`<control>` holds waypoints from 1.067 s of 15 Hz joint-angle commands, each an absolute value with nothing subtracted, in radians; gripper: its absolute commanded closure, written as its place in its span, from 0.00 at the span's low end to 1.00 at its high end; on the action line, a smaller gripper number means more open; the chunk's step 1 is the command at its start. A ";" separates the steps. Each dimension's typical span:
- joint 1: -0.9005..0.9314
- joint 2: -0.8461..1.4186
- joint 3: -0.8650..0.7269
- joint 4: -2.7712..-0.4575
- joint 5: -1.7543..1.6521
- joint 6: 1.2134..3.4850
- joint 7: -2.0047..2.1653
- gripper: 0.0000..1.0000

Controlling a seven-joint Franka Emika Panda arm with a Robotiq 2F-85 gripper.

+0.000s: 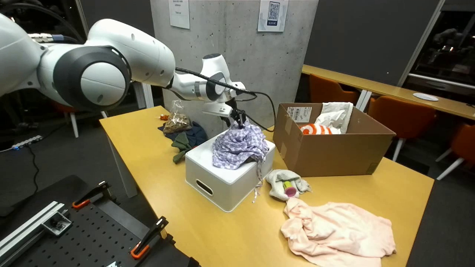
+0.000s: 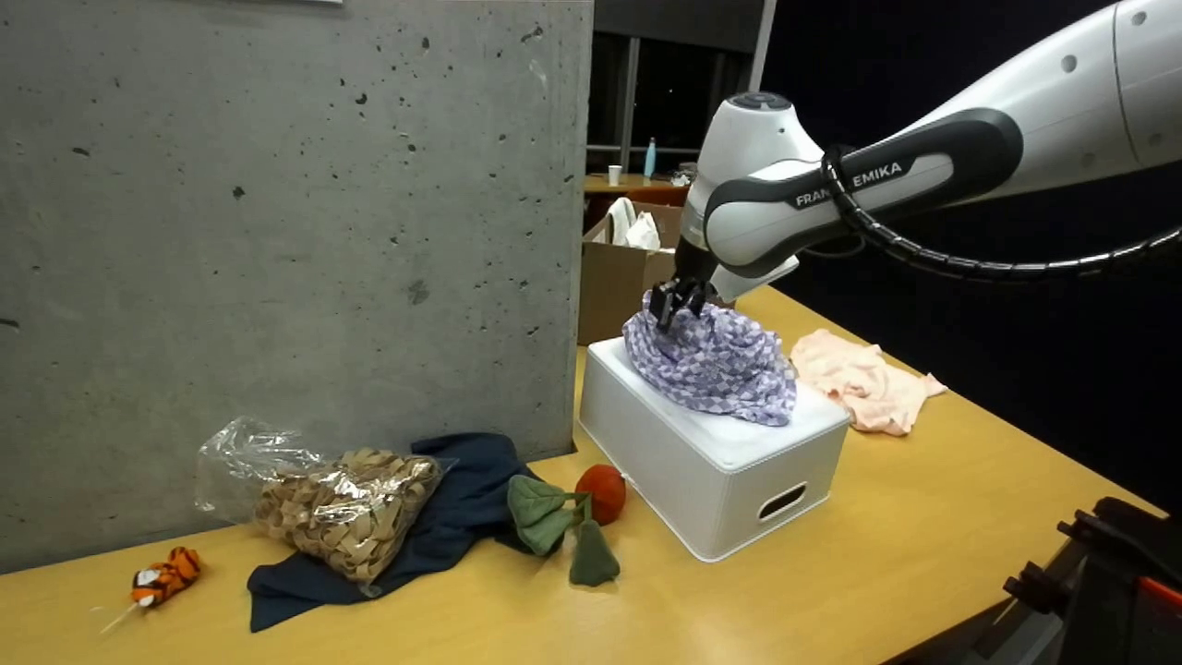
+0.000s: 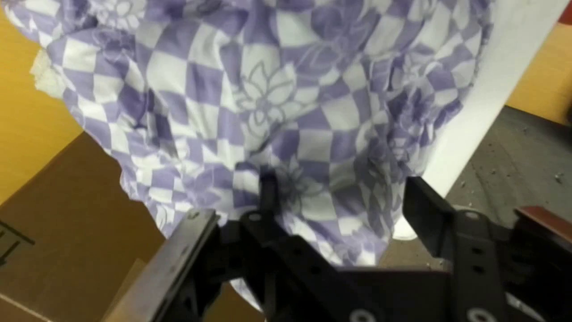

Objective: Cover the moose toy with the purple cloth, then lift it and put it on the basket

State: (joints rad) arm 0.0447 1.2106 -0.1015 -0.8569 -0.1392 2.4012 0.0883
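Right overhead, spread apart, nothing pinched

In both exterior views: purple cloth (image 1: 239, 146) in a rumpled heap on top of the white box (image 1: 222, 185). Noted strings (image 1: 259, 174) draped down the white box's side, about 5 o'clock from the heap in an exterior view. Cannot see the moose toy; presumed underneath, going by the bulge. Judged done: covering.

Key relation: straight down. From the gripper (image 3: 340, 185), cloth at 5 to 6 o'clock in both exterior views, right under the fingers (image 3: 422, 205) and seemingly touching. Only one arm (image 1: 141, 52) on site, so no nearer side to pick. Can make out no firm long axis from outside; from the wrist, tapering toward 6 o'clock, so running roughly 12 to 6, crosswise to a finger line of 9 to 3.

State in wrist view: released. Well-parted fingers, cloth showing in the gap, plus a sliver of bare white box beside the 3 o'clock finger. Cannot tell about pressure at the 9 o'clock finger.

Taking the white box as the likely basket, though unsure; also possible, the cardboard box (image 1: 337, 154), between 3 and 4 o'clock from the gripper in an exterior view.

If already on target: back off toward 12 o'clock, minding snags in loose folds. If due for a lift: squeeze along 9 to 3, deep enough to catch the moose toy as well as cloth. Likely trouble: pinching thin fabric alone.
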 commanded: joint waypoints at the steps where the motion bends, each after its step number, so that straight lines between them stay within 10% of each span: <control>1: 0.054 1.155 -0.149 -0.894 -0.161 2.399 0.118 0.00; 16: -0.066 1.302 -0.137 -0.893 -0.110 2.409 0.097 0.00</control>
